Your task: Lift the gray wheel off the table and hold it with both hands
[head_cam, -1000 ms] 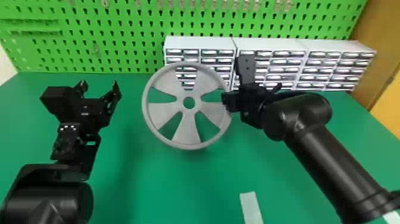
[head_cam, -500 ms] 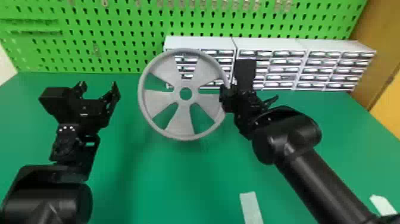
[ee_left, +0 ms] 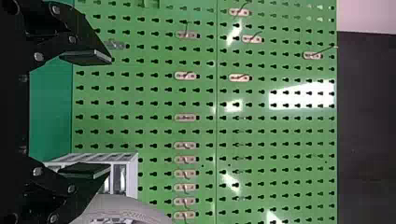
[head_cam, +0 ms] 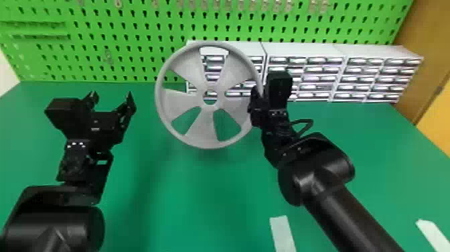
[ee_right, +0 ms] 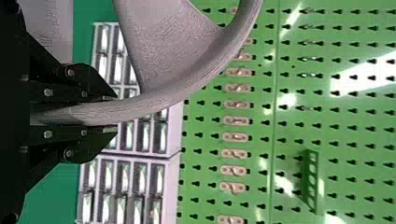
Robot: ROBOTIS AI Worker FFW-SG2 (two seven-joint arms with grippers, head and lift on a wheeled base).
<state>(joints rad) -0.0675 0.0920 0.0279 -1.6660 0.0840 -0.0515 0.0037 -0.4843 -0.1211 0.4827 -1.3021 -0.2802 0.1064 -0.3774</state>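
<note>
- Gray wheel [head_cam: 202,125]: we find it held up over the green table [head_cam: 187,207], its open spoked face toward the head camera, in front of part of the drawer cabinets [head_cam: 304,50].
- Right gripper [head_cam: 257,97]: at the wheel's right-hand side in the head view. In its own wrist view we see the right gripper [ee_right: 114,113] closed onto the rim, one flat finger on each face, the rim running out between them.
- Left gripper [head_cam: 112,95]: over the left part of the table, spread wide, nothing between its fingers. We note a gap between it and the wheel in the head view.
- Left wrist view: we see the two fingers well apart, with a bit of the wheel's rim beside one of them.
- Grip count: we have one gripper on the wheel, the right; the left is free of it.
- Backdrop: green pegboard [head_cam: 140,72] behind the cabinets, metal hooks [head_cam: 216,5] along it.
- Near side of the table: we note two pale strips [head_cam: 283,233], lying apart.
</note>
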